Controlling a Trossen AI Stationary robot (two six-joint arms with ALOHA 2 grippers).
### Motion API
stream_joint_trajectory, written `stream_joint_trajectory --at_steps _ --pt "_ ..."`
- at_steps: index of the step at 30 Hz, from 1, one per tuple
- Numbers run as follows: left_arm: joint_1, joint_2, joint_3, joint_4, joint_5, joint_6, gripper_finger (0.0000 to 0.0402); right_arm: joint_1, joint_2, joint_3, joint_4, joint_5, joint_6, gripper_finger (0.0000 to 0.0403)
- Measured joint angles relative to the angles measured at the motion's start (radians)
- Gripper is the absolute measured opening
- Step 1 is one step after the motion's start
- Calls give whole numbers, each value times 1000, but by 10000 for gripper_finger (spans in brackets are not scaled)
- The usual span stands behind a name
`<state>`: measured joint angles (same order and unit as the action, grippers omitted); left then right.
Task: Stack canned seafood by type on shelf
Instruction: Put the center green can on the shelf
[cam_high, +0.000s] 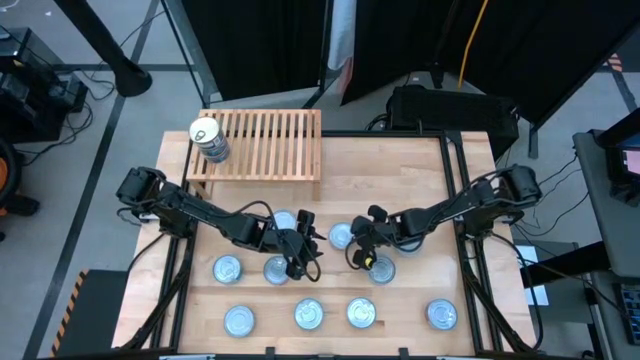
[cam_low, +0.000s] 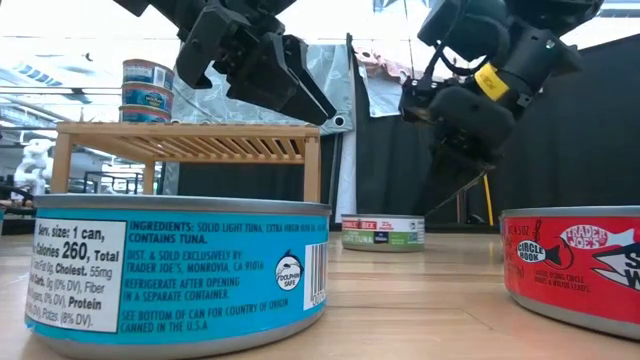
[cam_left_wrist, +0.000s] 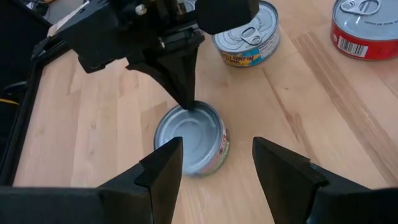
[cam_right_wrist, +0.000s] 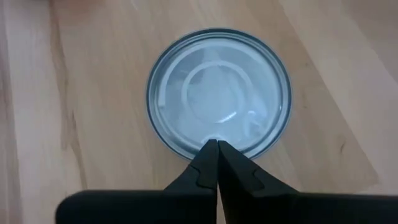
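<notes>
A wooden tabletop (cam_high: 400, 170) is spreading under everything, and at its far left the shelf (cam_high: 262, 143), a rack of light slats on short legs, is standing with a stack of tins (cam_high: 209, 140) sitting on its left end; the low view is showing that stack (cam_low: 147, 90) as several cans high. The two dark arms are reaching in from either side toward the middle of the table. The left gripper (cam_high: 302, 255) is hanging above the wood with its two fingers parted about halfway and nothing between them; in its own wrist view the fingers (cam_left_wrist: 163, 171) are framing a bare-topped tin (cam_left_wrist: 194, 138) lying farther off. The right gripper (cam_high: 366, 256) is poised over that same tin (cam_high: 380, 269), its fingers pressed fully together into a single point and gripping nothing; its wrist view is showing the closed tip (cam_right_wrist: 217, 163) resting over the near rim of the silvery lid (cam_right_wrist: 219, 93), though whether it is touching the metal cannot be told. The rest of the canned seafood is lying loose on the tabletop: a few tins clustering between the two grippers, three (cam_high: 227, 268) sitting near the left arm, and a front row of four (cam_high: 308, 314) lined along the near edge. In the low view a blue-labelled can (cam_low: 180, 272) is filling the foreground beside a red-labelled one (cam_low: 572, 265).
</notes>
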<state>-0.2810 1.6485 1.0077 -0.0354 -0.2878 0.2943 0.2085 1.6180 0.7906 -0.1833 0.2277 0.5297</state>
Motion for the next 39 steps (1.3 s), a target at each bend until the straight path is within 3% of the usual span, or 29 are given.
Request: stream_joint_trajectory --at_steps 8,25,39 --pt "0 0 0 -5 0 0 200 15 -66 20 -32 0 -14 0" --pt "0 0 0 -3 0 0 200 15 -8 23 -72 6 -3 0" --pt "0 0 0 -3 0 1 200 16 -32 80 -249 7 41 0"
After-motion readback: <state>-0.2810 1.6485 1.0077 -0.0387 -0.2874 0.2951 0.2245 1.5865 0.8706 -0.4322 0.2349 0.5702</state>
